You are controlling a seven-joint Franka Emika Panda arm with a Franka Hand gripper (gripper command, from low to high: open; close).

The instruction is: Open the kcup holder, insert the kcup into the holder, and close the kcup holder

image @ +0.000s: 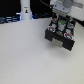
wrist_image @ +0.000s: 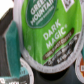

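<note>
Kcup filling wrist view, edges cropped; tool blurred.

Kcup green lid, wrist view: "GREEN MOUNTAIN" in round emblem, "DARK MAGIC" in white below; smaller print under it illegible. Exterior view: no readable text.

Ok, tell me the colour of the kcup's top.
Bright green, with white lettering on the kcup; clearest in the wrist view.

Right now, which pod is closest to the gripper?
The green-topped kcup, labelled Dark Magic, fills the wrist view right under the gripper. The neighbouring pods have coloured tops and show only at the edges.
</note>
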